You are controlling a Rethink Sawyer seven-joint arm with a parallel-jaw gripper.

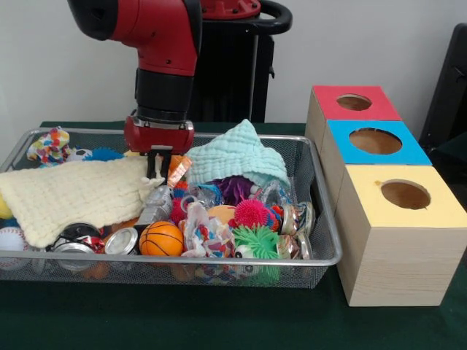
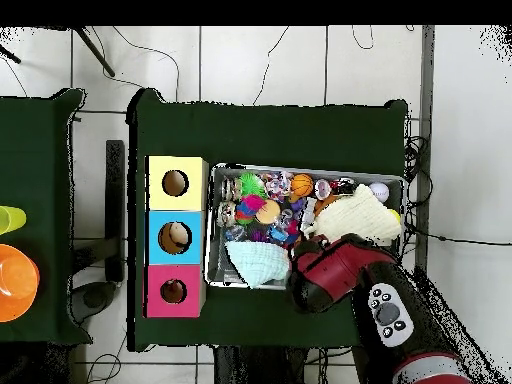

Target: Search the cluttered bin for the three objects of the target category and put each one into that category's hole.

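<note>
Bin (image 1: 321,211) clutter surrounds the fingers (image 1: 155,169), lowered beside the yellow cloth (image 1: 73,197); their grip cannot be told.

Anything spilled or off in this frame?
Nothing spilled: all the clutter sits inside the bin. The mint cloth is bunched into a peak, hiding what lies under it. The end effector is down at the yellow cloth's edge. The three boxes stand in line, upright.

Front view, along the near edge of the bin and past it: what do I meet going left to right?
Baseball → cans → basketball → green spiky ball → bin rim → yellow-topped box.
</note>
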